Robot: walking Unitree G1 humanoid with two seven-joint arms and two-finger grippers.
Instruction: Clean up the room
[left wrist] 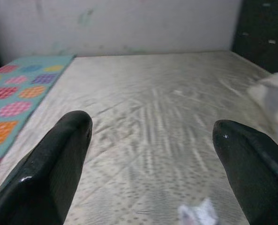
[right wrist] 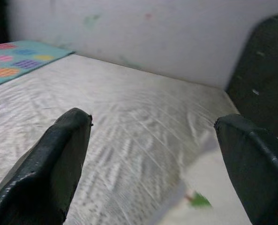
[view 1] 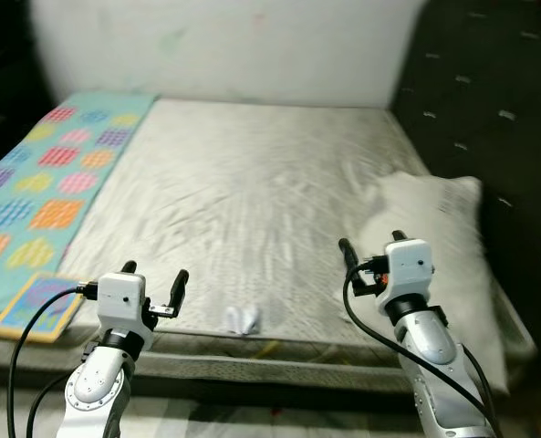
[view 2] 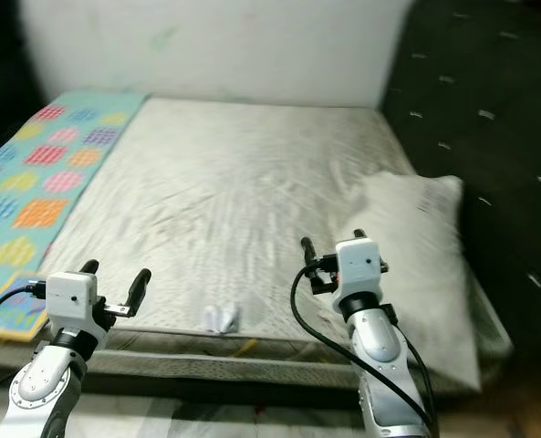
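A small crumpled white tissue [view 1: 241,318] lies on the grey mattress [view 1: 252,182] close to its near edge, between my two arms. My left gripper [view 1: 154,274] hovers open over the near left edge, left of the tissue and apart from it. In the left wrist view the tissue [left wrist: 198,213] sits low, near one black finger [left wrist: 251,164]. My right gripper [view 1: 372,242] is open too, held above the near right part of the bed beside a white pillow [view 1: 434,237]. Nothing is between either pair of fingers.
A teal blanket with coloured squares [view 1: 42,182] covers the bed's left side, with a colourful flat book [view 1: 37,306] at its near corner. A dark tufted headboard [view 1: 498,109] stands along the right, a pale wall [view 1: 234,46] behind. Floor runs along the bed's near edge.
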